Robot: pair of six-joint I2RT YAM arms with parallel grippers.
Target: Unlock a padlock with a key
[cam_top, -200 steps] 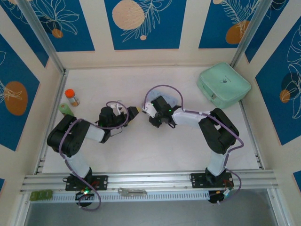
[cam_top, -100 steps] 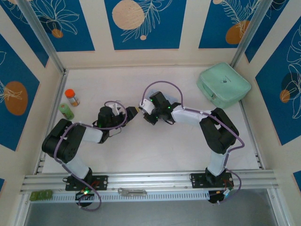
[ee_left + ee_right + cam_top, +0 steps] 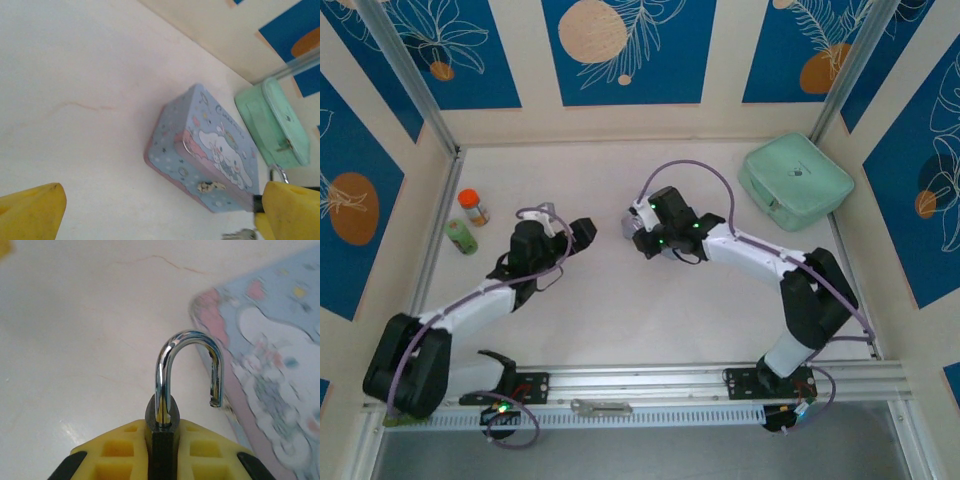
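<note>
- The padlock (image 3: pixel 162 432) is sitting edge-on in the right gripper (image 3: pixel 162 460), whose yellow fingers (image 3: pixel 115 457) are closing narrowly on its dark body, out over the middle of the table (image 3: pixel 75 315). Its chrome shackle (image 3: pixel 190 336) is standing up with one end hanging free of the body, so the lock is looking already released.
- The fingers are gripping only a thin slice of the body. Any sideways knock or twist is risking the padlock pivoting or slipping out onto the table.
- The shackle's free end is pointing down close beside the cartoon-printed blue tin (image 3: pixel 200 145). A move that way is risking the hook catching the tin's edge, or being pressed back in and latching again.
- Small silvery pieces (image 3: pixel 241 233) beside the padlock are probably the key, but the frame edge is cropping them, so I cannot tell whether it is sitting in the keyhole. If it is dangling there, a jolt is risking it dropping or snagging.
- The left gripper (image 3: pixel 160 214) is hanging wide open, holding nothing, with its fingers a clear gap away from the padlock. Closing or advancing carelessly is risking a bump against the right gripper.
- The mint pouch (image 3: pixel 272 120) and the two small bottles (image 3: pixel 467 220) are lying well apart and are posing little threat.
</note>
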